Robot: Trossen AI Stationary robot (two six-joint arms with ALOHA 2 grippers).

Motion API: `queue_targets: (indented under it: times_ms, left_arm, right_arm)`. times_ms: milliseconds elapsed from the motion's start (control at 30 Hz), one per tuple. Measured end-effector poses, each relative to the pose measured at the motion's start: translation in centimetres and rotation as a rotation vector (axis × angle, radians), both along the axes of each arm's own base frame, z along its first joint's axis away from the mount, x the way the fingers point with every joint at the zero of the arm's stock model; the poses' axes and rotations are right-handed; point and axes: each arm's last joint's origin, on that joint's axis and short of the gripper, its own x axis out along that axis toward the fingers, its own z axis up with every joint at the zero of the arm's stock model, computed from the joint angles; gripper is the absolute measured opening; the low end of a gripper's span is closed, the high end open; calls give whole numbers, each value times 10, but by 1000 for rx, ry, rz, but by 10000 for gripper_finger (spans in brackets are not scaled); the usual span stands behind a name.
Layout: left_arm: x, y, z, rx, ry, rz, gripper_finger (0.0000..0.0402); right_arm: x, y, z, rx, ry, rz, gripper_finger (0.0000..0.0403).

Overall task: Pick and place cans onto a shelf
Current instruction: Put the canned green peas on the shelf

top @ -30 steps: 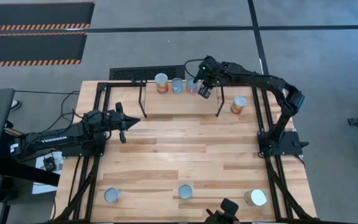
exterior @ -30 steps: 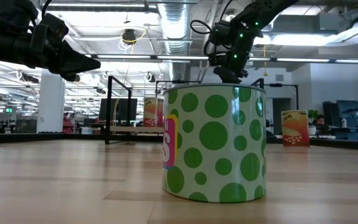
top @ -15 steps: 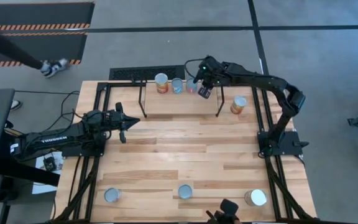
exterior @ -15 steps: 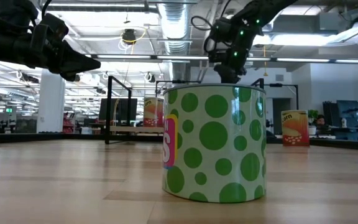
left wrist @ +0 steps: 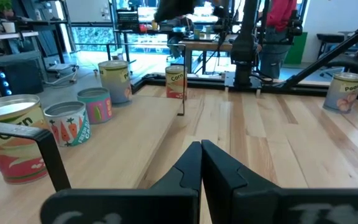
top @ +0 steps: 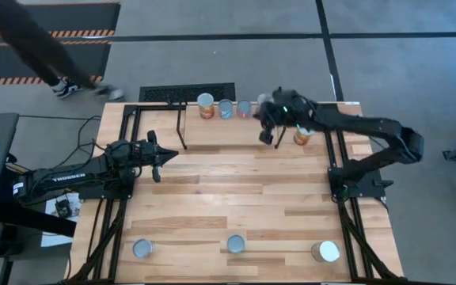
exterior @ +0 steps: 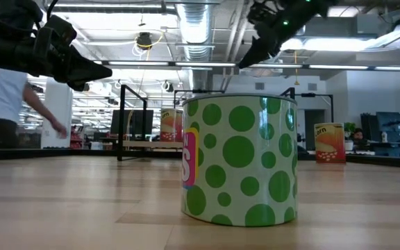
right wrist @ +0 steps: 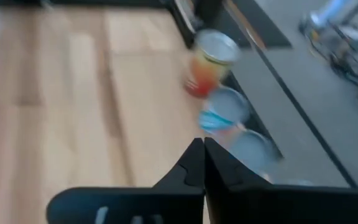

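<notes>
Right hand point(top: 266, 136) hangs over the shelf point(top: 212, 133) board, toward its right end, fingers pressed together and holding nothing. Left hand point(top: 157, 157) waits over the surface just left of the shelf, also pinched closed and empty.

Four cans stand in a row along the far edge of the shelf: an orange-labelled one point(top: 205, 105), a blue-grey one point(top: 226, 108) beside it, a third point(top: 244, 108) and a fourth next along. A tan corn can point(top: 302, 133) stands just right of the shelf's right upright, near the right hand. Three more wait along the near edge of the surface: left point(top: 142, 248), middle point(top: 236, 243), right point(top: 324, 252). The middle one is the green-dotted tin point(exterior: 239, 160) filling the low view.

Judgement: the step in hand is fetching the next can, and the corn can is the closest candidate. To do it well:
- spread the fingers fully before descending;
- keep clear of the black upright between hand and can;
- come straight down, fingers straddling the tin evenly;
- grip mid-height so it lifts without tilting;
- set it on open board, apart from the far-edge row.

A person point(exterior: 2, 104) walks beyond the surface.
</notes>
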Motion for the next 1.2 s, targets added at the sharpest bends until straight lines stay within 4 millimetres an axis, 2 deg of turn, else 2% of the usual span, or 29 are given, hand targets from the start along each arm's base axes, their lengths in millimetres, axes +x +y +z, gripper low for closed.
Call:
queue_targets:
  times_ms: [300, 500, 700, 833, 1067, 1200]
  left_arm:
    - [0, 0, 0, -2, 1, -4, 0]
    - [4, -5, -2, 9, 29, -58, 0]
    - [16, -14, 8, 3, 64, -128, 0]
    - [30, -24, 17, -4, 107, -166, 0]
    - [60, -45, 27, -35, 199, -178, 0]
    - [81, -65, 33, -50, 253, -185, 0]
  right_arm:
    - [-20, 71, -66, 20, -356, 227, 9]
    - [-40, 101, -102, 26, -561, 341, 4]
    - [-65, 112, -125, 16, -663, 391, 8]
    - [-76, 111, -133, 9, -688, 385, 5]
    - [-77, 106, -135, 2, -683, 362, 9]
    - [-77, 110, -135, 8, -688, 383, 8]
